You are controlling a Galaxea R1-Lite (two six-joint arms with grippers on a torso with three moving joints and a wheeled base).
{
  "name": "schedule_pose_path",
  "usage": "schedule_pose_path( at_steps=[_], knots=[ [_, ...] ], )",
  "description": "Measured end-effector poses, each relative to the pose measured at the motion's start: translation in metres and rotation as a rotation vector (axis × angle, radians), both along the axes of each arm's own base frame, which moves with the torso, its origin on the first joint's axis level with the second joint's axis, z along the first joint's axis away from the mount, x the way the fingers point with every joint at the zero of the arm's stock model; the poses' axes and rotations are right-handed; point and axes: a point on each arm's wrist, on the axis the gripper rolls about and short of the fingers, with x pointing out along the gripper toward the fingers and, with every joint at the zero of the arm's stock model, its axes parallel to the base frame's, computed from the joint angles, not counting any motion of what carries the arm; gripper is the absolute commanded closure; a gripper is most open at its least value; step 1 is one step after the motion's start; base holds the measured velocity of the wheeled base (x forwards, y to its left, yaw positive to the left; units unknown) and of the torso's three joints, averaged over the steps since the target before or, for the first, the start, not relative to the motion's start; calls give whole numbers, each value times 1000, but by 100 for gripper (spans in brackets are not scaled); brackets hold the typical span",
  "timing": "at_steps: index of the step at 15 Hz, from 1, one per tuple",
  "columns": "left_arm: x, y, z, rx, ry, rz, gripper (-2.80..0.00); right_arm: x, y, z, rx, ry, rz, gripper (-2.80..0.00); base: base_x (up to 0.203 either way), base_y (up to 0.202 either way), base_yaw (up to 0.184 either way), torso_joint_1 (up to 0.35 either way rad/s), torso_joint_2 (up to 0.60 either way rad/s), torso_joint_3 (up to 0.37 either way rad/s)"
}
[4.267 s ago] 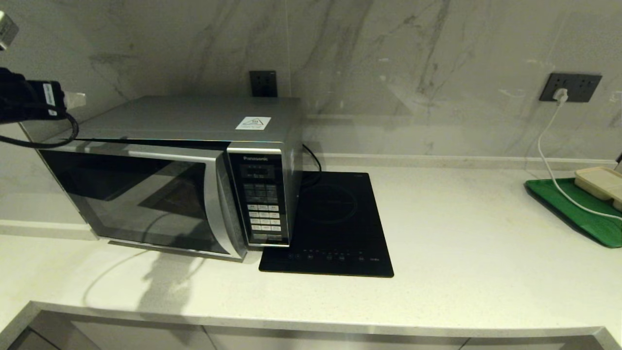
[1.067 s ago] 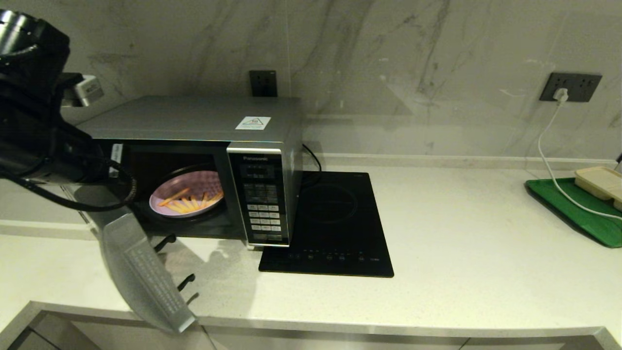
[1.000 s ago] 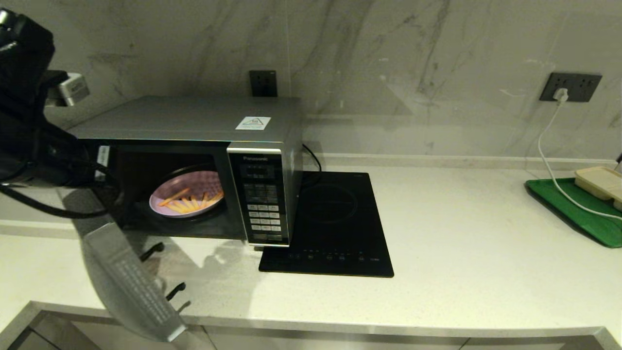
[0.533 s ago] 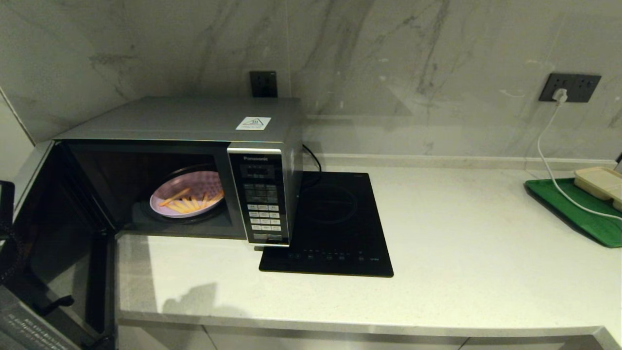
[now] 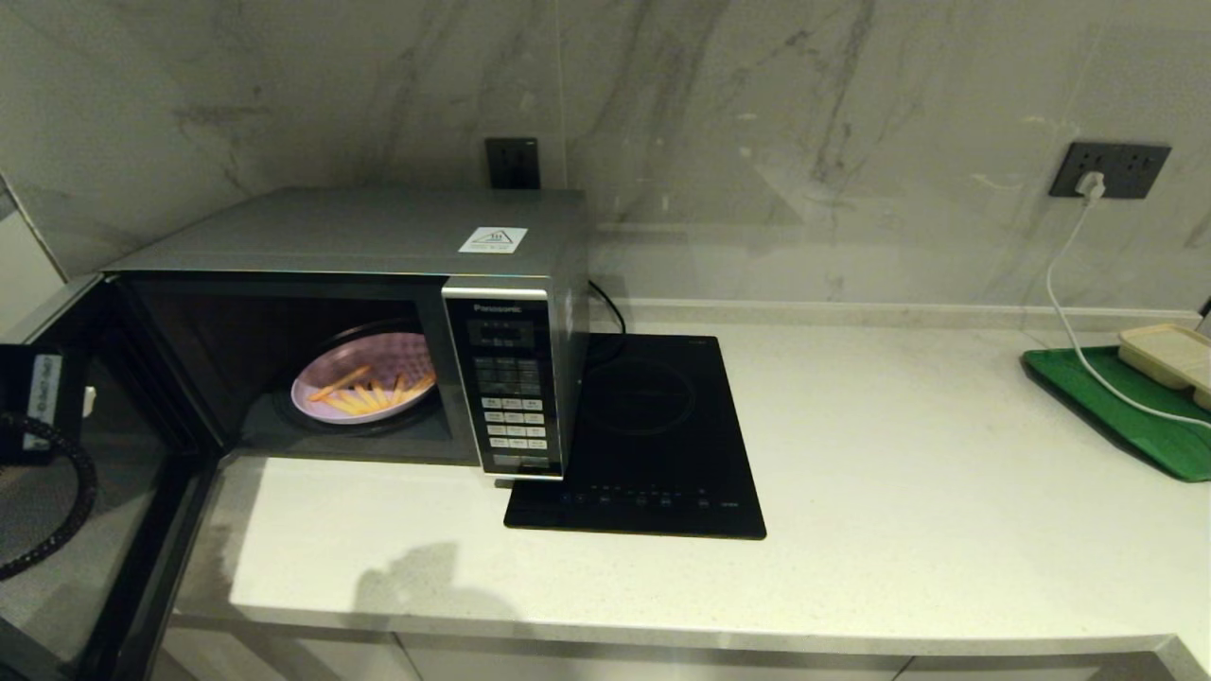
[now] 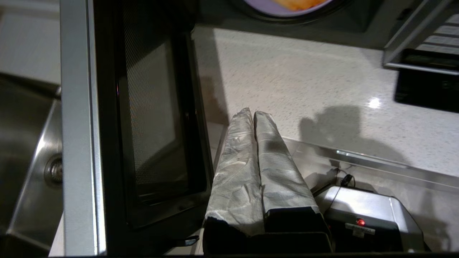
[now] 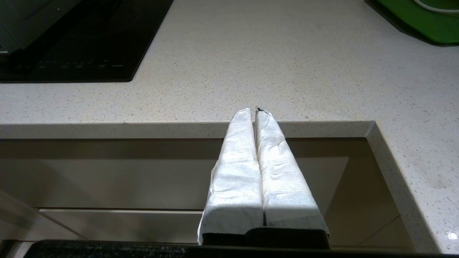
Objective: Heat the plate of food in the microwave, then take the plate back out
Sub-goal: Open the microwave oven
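Note:
The silver microwave [image 5: 378,236] stands at the counter's left with its door [image 5: 104,511] swung wide open to the left. Inside, on the turntable, sits the lilac plate of food [image 5: 364,388] with orange-yellow fries; its edge also shows in the left wrist view [image 6: 283,4]. My left gripper [image 6: 252,113] is shut and empty, hovering high beside the open door's inner face [image 6: 154,118], just off the counter's front edge. Only its wrist and cable [image 5: 33,416] show in the head view. My right gripper [image 7: 255,110] is shut and empty, parked in front of the counter's front edge.
A flat black induction hob [image 5: 643,435] lies right of the microwave. A green tray [image 5: 1126,411] with a beige container [image 5: 1168,355] and a white cable [image 5: 1069,312] sit at the far right. A steel sink [image 6: 28,150] lies beyond the door.
The microwave door has gone from closed to wide open, uncovering the plate. My left arm has dropped from in front of the microwave to the far left edge, beside the door.

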Motion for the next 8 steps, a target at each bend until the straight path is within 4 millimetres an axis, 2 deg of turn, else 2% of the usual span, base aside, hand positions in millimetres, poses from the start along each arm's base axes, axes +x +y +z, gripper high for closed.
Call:
schedule_pose_path(
  at_steps=[4,8],
  knots=[
    [25,26,-18,-41,69,226,0,0,0,0,0,1,0,0,0,0,0,0,0,0],
    [34,64,-27,-151,93,443,0,0,0,0,0,0,0,0,0,0,0,0,0,0]
  ],
)
